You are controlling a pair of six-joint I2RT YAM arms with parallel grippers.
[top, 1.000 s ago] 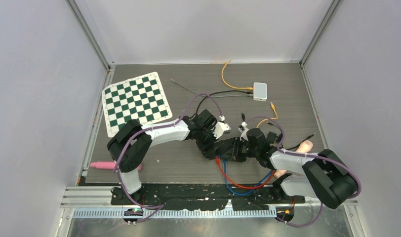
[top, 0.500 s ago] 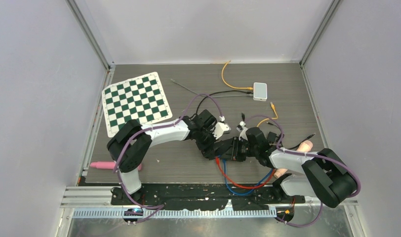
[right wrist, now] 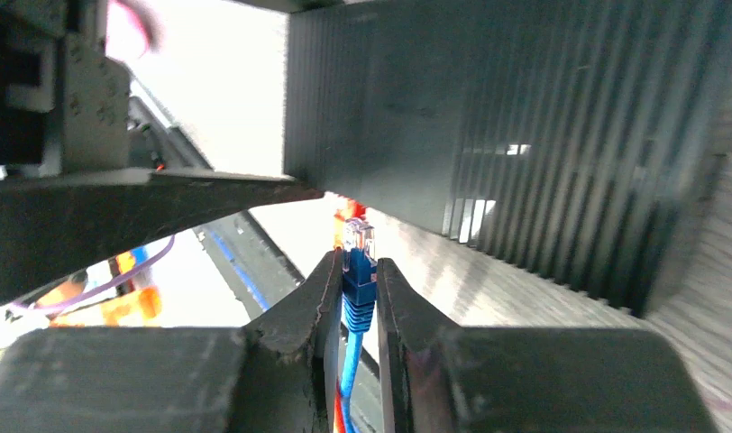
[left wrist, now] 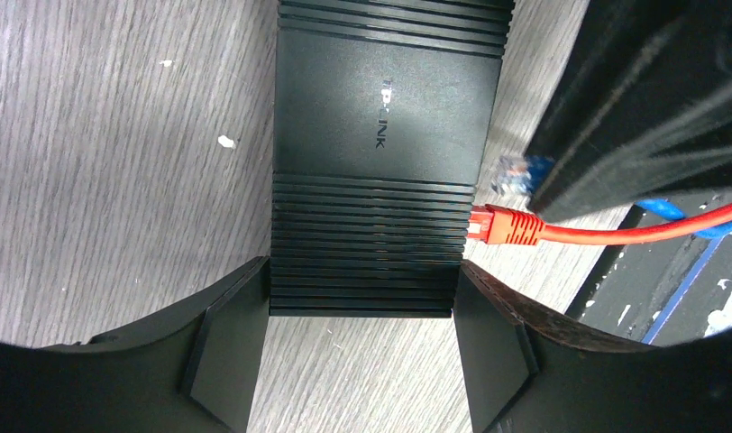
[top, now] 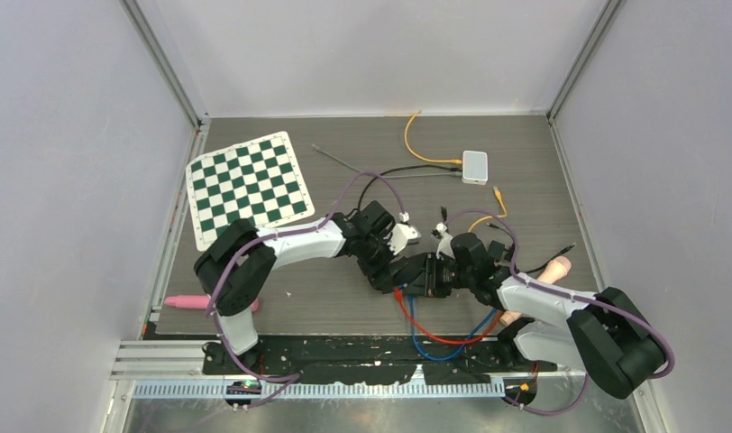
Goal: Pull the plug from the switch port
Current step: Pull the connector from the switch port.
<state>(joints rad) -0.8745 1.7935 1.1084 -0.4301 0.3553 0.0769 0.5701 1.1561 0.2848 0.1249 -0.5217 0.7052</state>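
From above, the two arms meet at the middle of the table [top: 525, 162], where the black switch [top: 416, 272] lies flat between them. The left gripper [top: 387, 269] comes at it from the left and the right gripper [top: 436, 273] from the right. A red cable [top: 443, 341] and a blue cable [top: 415, 317] loop from the switch toward the near edge. A checkerboard [top: 247, 188] lies far left and a small white box [top: 475, 167] sits well behind; how the jaws stand cannot be told from this height. In the left wrist view, the left gripper's two fingers [left wrist: 227, 352] press against the switch's opposite sides, clamped firmly on its near end. A red plug [left wrist: 507, 225] sits seated in the switch's right side. Just above it the blue plug [left wrist: 516, 171] pokes from under the right gripper's dark body, its clear tip just beside the switch's edge with a thin gap of table showing between. In the right wrist view, the right gripper's fingers [right wrist: 313, 302] are nearly together and pinch the blue plug by its boot. The plug's clear tip stands free just below the switch's ribbed casing, and the red plug shows behind it.
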